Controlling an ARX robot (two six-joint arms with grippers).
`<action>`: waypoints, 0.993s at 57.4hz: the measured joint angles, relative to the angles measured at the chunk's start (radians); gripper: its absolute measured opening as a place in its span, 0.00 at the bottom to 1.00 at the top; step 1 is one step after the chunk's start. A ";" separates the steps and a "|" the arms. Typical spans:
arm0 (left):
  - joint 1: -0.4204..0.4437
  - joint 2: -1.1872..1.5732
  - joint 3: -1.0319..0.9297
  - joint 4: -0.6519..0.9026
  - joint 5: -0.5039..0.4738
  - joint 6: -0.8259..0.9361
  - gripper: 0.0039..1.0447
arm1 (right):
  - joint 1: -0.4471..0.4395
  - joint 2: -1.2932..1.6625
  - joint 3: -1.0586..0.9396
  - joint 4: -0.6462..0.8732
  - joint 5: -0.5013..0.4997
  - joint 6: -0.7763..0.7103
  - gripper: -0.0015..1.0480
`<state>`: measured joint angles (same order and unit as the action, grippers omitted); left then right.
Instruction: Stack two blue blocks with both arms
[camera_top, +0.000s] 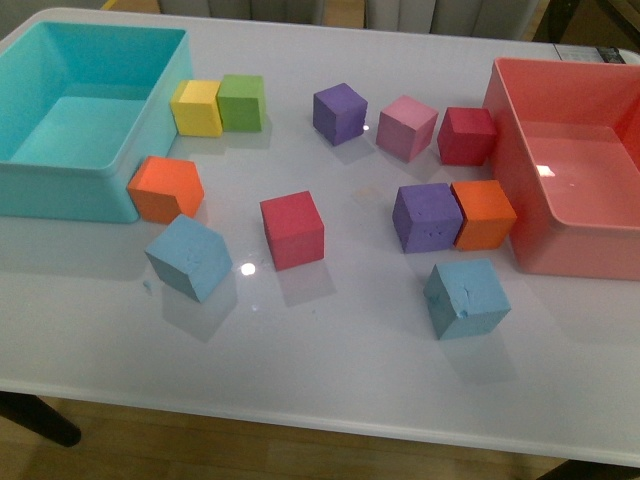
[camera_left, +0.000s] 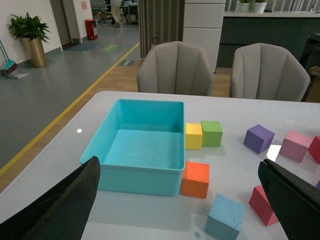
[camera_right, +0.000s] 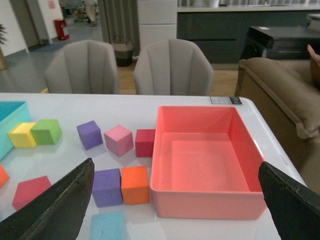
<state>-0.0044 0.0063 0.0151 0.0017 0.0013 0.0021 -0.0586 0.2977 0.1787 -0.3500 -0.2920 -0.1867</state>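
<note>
Two sky-blue foam cubes lie apart on the white table. The left blue block (camera_top: 190, 256) sits in front of an orange cube; it also shows in the left wrist view (camera_left: 225, 217). The right blue block (camera_top: 465, 298) sits in front of a purple and an orange cube; it also shows in the right wrist view (camera_right: 108, 226). No arm shows in the front view. My left gripper (camera_left: 182, 200) is open and empty above the table, the left blue block low between its fingers. My right gripper (camera_right: 175, 202) is open and empty, back from the coral bin's near wall.
A turquoise bin (camera_top: 60, 175) stands at the left, a coral bin (camera_top: 560, 215) at the right. Between them lie yellow (camera_top: 197, 107), green (camera_top: 242, 102), purple (camera_top: 339, 112), pink (camera_top: 407, 127), dark red (camera_top: 466, 135), red (camera_top: 292, 229), orange (camera_top: 165, 188), purple (camera_top: 427, 216) and orange (camera_top: 483, 213) cubes.
</note>
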 joint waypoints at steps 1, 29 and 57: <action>0.000 -0.001 0.000 0.000 -0.001 0.000 0.92 | 0.008 0.067 0.017 -0.022 -0.024 -0.035 0.91; 0.000 -0.001 0.000 0.000 -0.002 0.000 0.92 | 0.242 1.307 0.270 0.669 0.207 -0.157 0.91; 0.000 -0.001 0.000 0.000 -0.001 0.000 0.92 | 0.335 1.713 0.538 0.662 0.277 0.152 0.91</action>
<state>-0.0044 0.0055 0.0151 0.0013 0.0002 0.0017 0.2768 2.0106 0.7166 0.3119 -0.0147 -0.0349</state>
